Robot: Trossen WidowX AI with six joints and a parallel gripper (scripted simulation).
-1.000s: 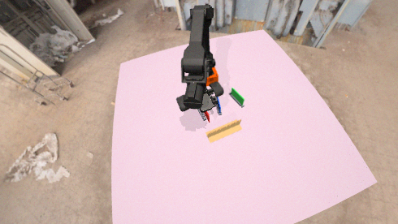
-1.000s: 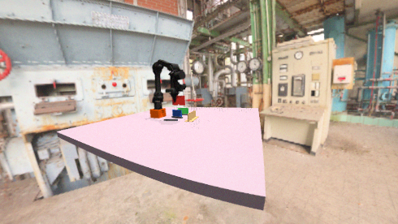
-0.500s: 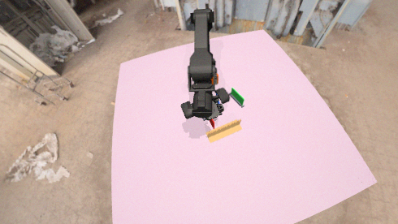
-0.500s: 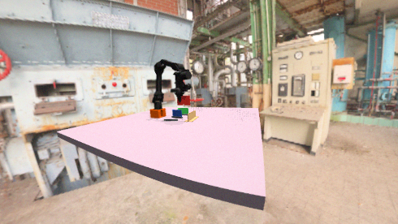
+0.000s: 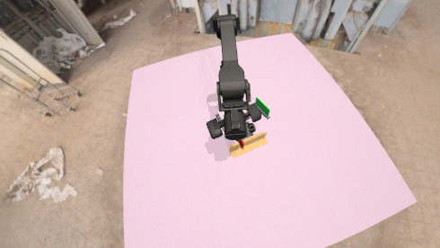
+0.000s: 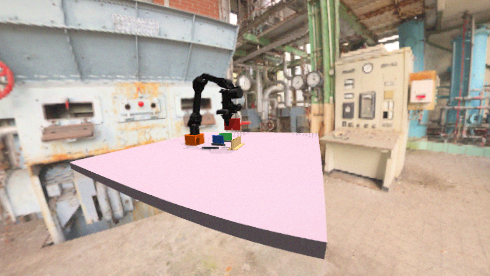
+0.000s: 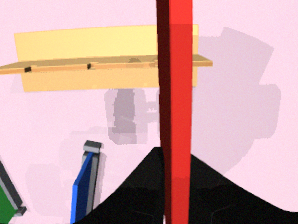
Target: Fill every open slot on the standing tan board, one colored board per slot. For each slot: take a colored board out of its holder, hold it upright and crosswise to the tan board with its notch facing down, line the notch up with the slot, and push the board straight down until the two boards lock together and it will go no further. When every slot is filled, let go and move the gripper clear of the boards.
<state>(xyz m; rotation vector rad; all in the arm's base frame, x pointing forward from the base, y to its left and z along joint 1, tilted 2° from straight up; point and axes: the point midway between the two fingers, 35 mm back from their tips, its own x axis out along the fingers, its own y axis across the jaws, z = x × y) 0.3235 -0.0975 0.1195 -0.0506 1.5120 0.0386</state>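
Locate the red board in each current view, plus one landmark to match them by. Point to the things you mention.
Top: red board (image 5: 242, 145) (image 6: 232, 124) (image 7: 180, 100) just below the gripper, near picture centre, mostly hidden by the arm.
Exterior: above centre, under the gripper, above table level.
Wrist: right of centre, a vertical strip running top to bottom.
Shared landmark: tan board (image 5: 258, 142) (image 6: 236, 143) (image 7: 90, 42).
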